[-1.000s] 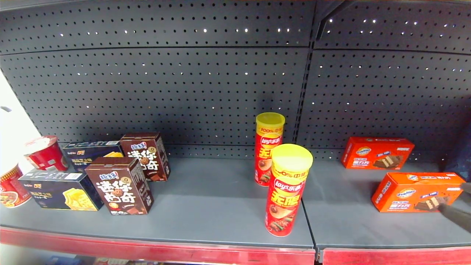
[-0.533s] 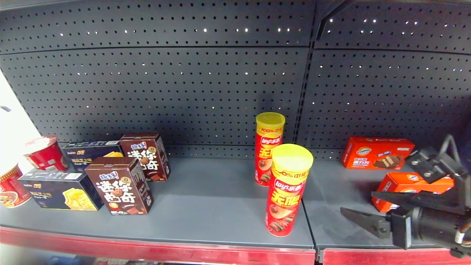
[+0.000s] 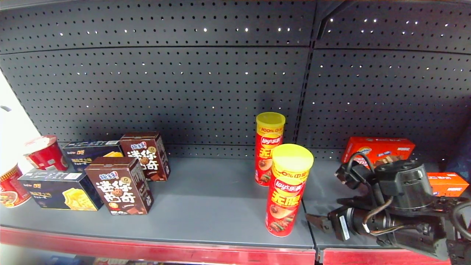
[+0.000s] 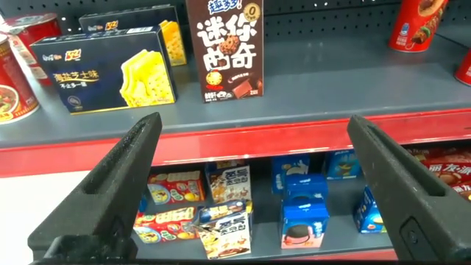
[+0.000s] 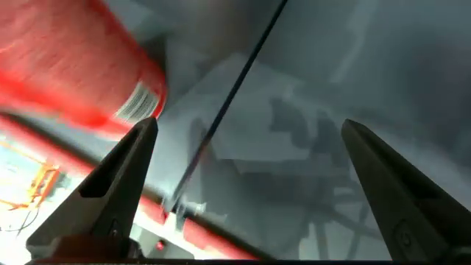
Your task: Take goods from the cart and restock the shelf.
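This is a shop aisle, a grocery by the look of it. A grey shelf [image 3: 206, 198] with a red front strip [image 3: 154, 247] runs before a dark perforated back panel [image 3: 165, 92]. Packaged snacks face outward: chip cans [image 3: 289, 189] at centre, brown boxes [image 3: 123, 186] lower left, orange boxes [image 3: 379, 147] at right. Beneath, small cartons [image 4: 302, 217], possibly biscuits, fill another tier.

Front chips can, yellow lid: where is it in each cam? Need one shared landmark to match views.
Head view: front chips can upright near the shelf's front edge, ahead of the second can.
Left wrist view: likely the red sliver at the frame edge, nearer than the second can.
Right wrist view: close up, its red wall with barcode.
Shared landmark: red shelf lip.
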Tool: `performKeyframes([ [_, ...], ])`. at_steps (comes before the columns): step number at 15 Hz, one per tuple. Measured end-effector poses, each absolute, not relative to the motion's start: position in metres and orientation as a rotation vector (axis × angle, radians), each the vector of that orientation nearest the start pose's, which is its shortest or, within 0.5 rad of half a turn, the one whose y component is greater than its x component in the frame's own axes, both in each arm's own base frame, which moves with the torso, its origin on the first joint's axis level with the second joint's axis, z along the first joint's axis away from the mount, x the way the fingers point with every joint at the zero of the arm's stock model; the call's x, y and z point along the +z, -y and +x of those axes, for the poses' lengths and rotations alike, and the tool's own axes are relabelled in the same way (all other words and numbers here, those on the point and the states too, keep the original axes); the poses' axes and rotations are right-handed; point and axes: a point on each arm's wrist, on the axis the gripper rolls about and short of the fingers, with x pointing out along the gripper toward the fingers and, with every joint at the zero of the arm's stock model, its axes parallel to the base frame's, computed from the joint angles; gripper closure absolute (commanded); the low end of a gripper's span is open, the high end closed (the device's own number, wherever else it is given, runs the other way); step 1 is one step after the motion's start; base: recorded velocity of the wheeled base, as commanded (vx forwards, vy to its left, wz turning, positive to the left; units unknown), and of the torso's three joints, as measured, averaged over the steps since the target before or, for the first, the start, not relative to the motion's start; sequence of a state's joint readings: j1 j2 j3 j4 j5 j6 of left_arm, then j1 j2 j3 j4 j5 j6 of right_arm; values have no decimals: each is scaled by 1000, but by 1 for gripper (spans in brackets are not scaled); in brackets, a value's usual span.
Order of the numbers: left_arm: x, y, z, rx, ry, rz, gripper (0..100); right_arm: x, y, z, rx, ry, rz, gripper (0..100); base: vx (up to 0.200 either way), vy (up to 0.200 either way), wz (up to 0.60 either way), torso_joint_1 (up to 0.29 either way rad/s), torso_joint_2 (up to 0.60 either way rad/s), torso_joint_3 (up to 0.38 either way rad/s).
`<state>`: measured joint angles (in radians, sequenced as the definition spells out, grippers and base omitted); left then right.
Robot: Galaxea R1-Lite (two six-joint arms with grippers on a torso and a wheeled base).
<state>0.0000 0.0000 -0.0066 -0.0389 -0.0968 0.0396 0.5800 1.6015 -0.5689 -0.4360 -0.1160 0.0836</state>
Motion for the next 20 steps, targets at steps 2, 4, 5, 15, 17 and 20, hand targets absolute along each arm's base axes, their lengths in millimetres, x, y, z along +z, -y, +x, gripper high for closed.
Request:
performKeyframes([
  [2,81,2,-24,-97,35,41,0,128,-140,219,423,-590,-129,0,0,0,0,0,0,0],
  [4,82,2,-24,-99,38,41,0,128,-144,225,423,-590,-129,0,0,0,0,0,0,0],
  [5,82,2,-24,-99,38,41,0,129,-146,228,423,-584,-127,0,0,0,0,0,0,0],
  [15,82,2,-24,-99,36,35,0,130,-164,242,437,-567,-132,0,0,0,0,0,0,0],
  [17,82,2,-24,-99,35,34,0,129,-168,244,442,-567,-136,0,0,0,0,0,0,0],
  [20,82,2,-24,-101,35,34,0,126,-162,243,425,-580,-136,0,0,0,0,0,0,0],
])
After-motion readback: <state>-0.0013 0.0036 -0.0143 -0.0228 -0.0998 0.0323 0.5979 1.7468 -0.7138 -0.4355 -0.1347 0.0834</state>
